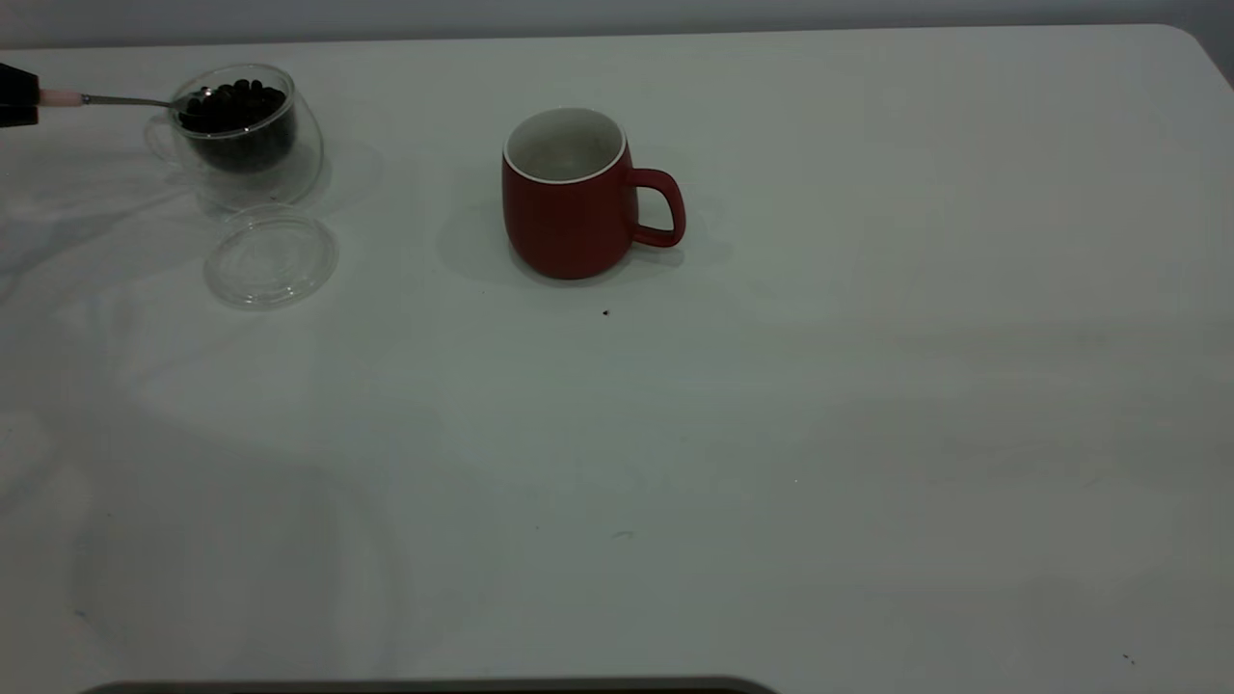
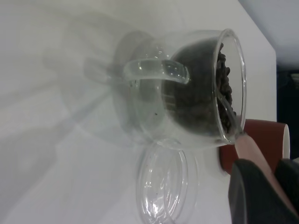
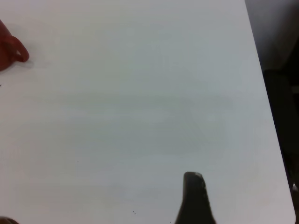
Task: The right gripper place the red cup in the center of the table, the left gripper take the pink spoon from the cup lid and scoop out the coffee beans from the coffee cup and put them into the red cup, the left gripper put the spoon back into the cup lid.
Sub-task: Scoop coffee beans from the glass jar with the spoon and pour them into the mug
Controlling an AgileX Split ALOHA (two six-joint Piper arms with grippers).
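Observation:
The red cup (image 1: 569, 207) stands upright mid-table, handle to the right, with nothing in it that I can see. At the far left, my left gripper (image 1: 14, 96) is shut on the pink spoon (image 1: 60, 97). The spoon's metal bowl rests among the coffee beans (image 1: 236, 106) in the clear coffee cup (image 1: 246, 145). The cup lid (image 1: 271, 257) lies flat in front of that cup with nothing on it. In the left wrist view the spoon's pink handle (image 2: 252, 151) runs from the gripper (image 2: 261, 170) over the glass rim (image 2: 236, 79). My right gripper (image 3: 103, 210) hovers open over bare table, one finger (image 3: 194, 196) showing.
The table's (image 1: 868, 434) rounded far right corner shows in the exterior view. A dark speck (image 1: 605, 312) lies just in front of the red cup. In the right wrist view only the red cup's handle (image 3: 14, 51) shows, far from the right gripper, near the picture's left edge.

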